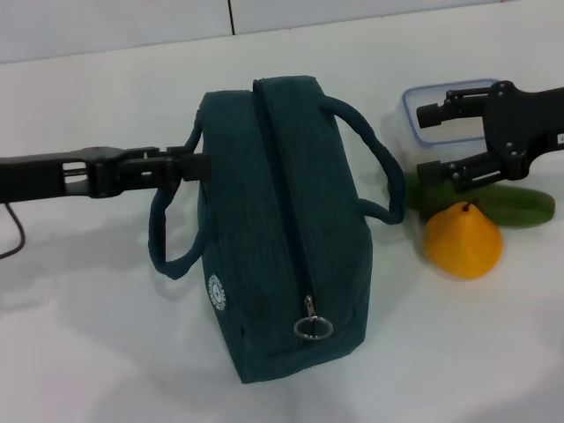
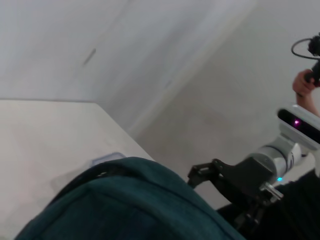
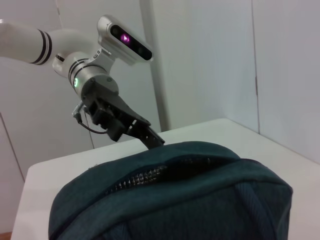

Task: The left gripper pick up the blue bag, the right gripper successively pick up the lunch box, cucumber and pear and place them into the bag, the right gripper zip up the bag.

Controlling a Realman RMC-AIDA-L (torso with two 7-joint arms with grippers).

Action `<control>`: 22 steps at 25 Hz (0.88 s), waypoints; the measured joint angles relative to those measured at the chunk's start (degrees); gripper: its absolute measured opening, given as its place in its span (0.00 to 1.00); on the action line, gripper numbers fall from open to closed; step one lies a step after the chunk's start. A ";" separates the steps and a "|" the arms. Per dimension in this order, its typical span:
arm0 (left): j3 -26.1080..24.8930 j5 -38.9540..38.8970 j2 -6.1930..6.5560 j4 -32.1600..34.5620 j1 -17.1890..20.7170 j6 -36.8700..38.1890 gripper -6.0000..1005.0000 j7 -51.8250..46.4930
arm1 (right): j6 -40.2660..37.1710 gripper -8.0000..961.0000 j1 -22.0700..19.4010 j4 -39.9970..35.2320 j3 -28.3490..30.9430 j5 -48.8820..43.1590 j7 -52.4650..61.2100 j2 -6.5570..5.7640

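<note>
bag [image 1: 282,220] sits on the table, zip nearly closed. left gripper [image 1: 196,166] is pinched on its near handle [image 1: 167,220] (to steady it, i'd guess). right gripper [image 1: 429,141] hangs wide open and empty; lunch box [image 1: 414,101], cucumber [image 1: 520,204] and pear [image 1: 463,242] wait under its fingers.

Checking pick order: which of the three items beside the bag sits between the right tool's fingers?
The lunch box; the cucumber and pear lie nearer the camera.

Bag [image 1: 282,229] centre table; lunch box [image 1: 441,110], cucumber [image 1: 515,207], pear [image 1: 463,242] right of it.
</note>
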 joint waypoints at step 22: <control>-0.08 -4.87 -0.43 3.61 2.99 -0.11 0.78 2.95 | -0.06 0.89 0.24 0.00 0.00 0.04 1.24 1.49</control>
